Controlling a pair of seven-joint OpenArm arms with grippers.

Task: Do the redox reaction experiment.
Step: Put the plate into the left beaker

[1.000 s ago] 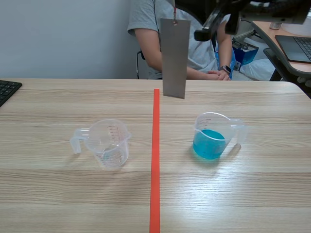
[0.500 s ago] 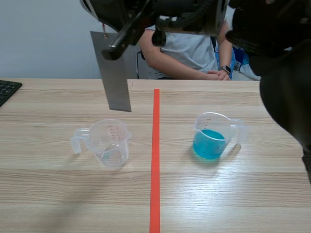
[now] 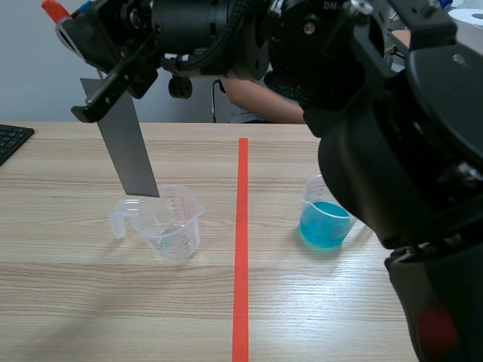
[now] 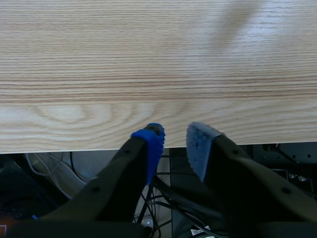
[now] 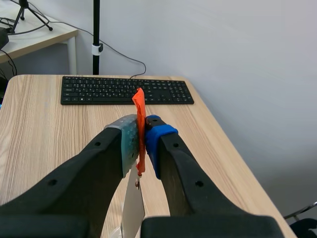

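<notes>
A grey metal strip [image 3: 128,154] hangs from an orange tag [image 5: 139,134]. My right gripper [image 5: 141,131] is shut on that tag; its arm reaches in from the right, high across the table, with the gripper [image 3: 64,19] at the far left. The strip's lower end [image 5: 132,210] hangs at the rim of the empty clear measuring cup [image 3: 170,222], left of the tape line. A second clear cup [image 3: 326,222] with blue liquid stands right of the line, partly hidden by the arm. My left gripper [image 4: 173,141] sits over the table's front edge, open by a narrow gap, holding nothing.
A black keyboard [image 5: 126,89] lies at the table's far left edge [image 3: 11,139]. A person's arm [image 3: 264,102] rests at the far side of the table. The orange tape line [image 3: 241,249] runs down the middle. The right arm's bulk fills the right side.
The right arm has swung the hanging strip from above the tape line leftward and down, to the empty cup's rim. Both cups stayed put.
</notes>
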